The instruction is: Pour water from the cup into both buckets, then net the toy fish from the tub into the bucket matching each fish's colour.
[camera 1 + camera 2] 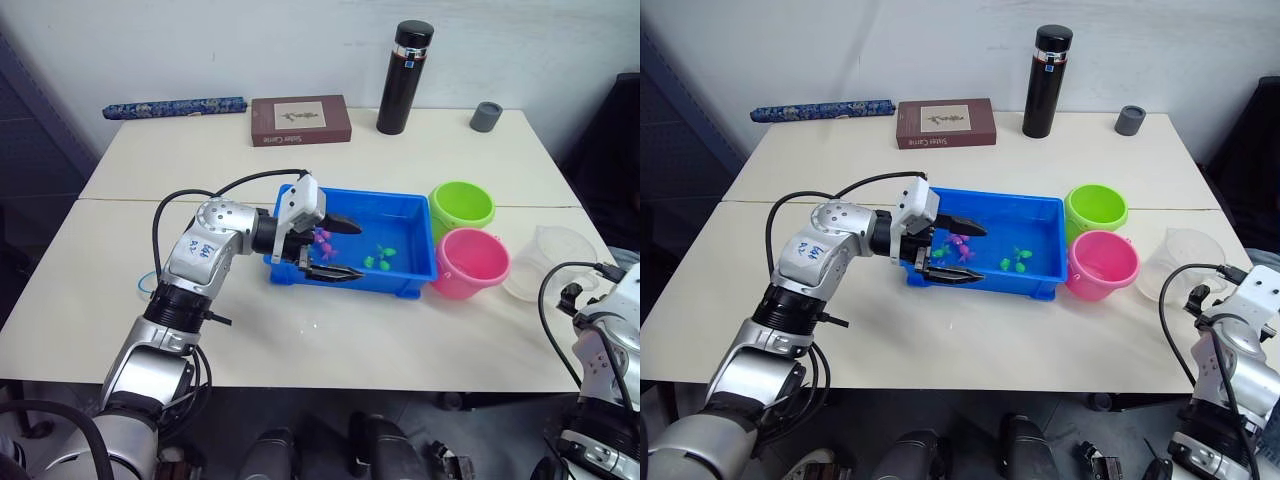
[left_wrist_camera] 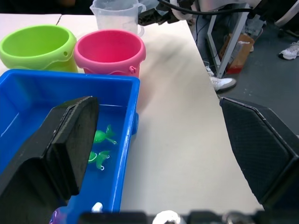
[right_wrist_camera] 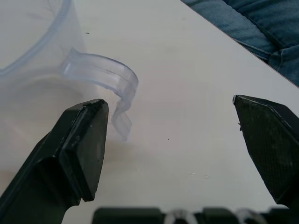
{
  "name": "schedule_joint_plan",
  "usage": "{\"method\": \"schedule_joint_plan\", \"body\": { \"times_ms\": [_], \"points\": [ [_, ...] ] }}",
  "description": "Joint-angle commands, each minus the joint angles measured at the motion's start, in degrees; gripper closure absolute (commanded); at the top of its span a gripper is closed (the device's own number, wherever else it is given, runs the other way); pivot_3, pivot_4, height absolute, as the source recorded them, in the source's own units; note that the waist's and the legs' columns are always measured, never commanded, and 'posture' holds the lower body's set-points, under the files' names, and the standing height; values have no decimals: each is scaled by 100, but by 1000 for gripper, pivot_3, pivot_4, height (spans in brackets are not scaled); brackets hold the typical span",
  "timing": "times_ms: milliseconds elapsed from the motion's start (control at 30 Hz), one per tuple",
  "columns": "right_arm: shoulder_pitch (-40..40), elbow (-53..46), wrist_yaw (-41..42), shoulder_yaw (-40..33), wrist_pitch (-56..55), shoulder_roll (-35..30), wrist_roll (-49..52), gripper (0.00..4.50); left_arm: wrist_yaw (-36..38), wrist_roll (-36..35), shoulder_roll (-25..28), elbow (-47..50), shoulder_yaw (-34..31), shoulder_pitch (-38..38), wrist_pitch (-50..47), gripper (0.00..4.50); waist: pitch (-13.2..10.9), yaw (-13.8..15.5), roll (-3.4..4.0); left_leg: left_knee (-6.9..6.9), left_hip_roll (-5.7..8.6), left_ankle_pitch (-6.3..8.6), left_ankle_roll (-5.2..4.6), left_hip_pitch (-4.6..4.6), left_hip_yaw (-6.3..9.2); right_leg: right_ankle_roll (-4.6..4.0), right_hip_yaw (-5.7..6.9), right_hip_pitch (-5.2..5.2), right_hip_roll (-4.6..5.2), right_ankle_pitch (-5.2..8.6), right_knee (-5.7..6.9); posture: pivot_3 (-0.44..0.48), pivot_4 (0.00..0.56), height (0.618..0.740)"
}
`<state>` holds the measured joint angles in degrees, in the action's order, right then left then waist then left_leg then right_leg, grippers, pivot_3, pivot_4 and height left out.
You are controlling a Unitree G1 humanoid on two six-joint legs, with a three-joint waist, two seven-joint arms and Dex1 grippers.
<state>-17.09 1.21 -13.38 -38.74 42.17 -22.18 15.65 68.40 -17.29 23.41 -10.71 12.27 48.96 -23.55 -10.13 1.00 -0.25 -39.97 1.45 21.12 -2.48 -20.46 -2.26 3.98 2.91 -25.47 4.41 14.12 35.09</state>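
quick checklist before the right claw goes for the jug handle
1. Right claw open: ok.
2. Jug handle between its fingers: not ok, it lies beside one finger.
3. Jug upright on the table: ok.
4. Water in the jug: cannot tell.
5. Green bucket and pink bucket upright, mouths free: ok.
6. Left claw clear of the buckets: ok, open over the blue tub.
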Motion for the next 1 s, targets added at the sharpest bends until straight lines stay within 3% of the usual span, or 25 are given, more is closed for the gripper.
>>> {"method": "schedule_joint_plan", "body": {
  "times_ms": [33, 867, 967, 1000],
  "points": [
    [-65, -15, -149, -140, -294, 3, -48, 0, 19, -62, 44, 308, -35, 26, -54, 40, 0, -2, 0, 0, 0, 0, 0, 0, 0, 0, 0, 0, 0, 0, 0, 0, 150, 740],
    [-491, 1063, -474, 132, -1943, 188, -110, 0, 31, -16, 178, 569, 45, 15, -356, 40, -1, -119, 7, 3, -1, -1, 1, 1, 0, 0, -2, 0, 0, 0, 0, 0, 150, 740],
    [-455, 1030, -460, 198, -2013, 200, -116, 849, 25, -17, 199, 579, 55, 9, -364, 0, -2, -120, 8, 3, -1, -1, 1, 1, 0, 0, -2, 0, 0, 0, -1, 0, 150, 740],
    [-445, 1021, -463, 202, -2026, 210, -97, 1447, 23, -15, 199, 576, 57, 14, -366, 0, -2, -116, 8, 3, -1, -1, 1, 1, 0, 0, -2, 0, 0, 0, -1, 0, 150, 740]
  ]
}}
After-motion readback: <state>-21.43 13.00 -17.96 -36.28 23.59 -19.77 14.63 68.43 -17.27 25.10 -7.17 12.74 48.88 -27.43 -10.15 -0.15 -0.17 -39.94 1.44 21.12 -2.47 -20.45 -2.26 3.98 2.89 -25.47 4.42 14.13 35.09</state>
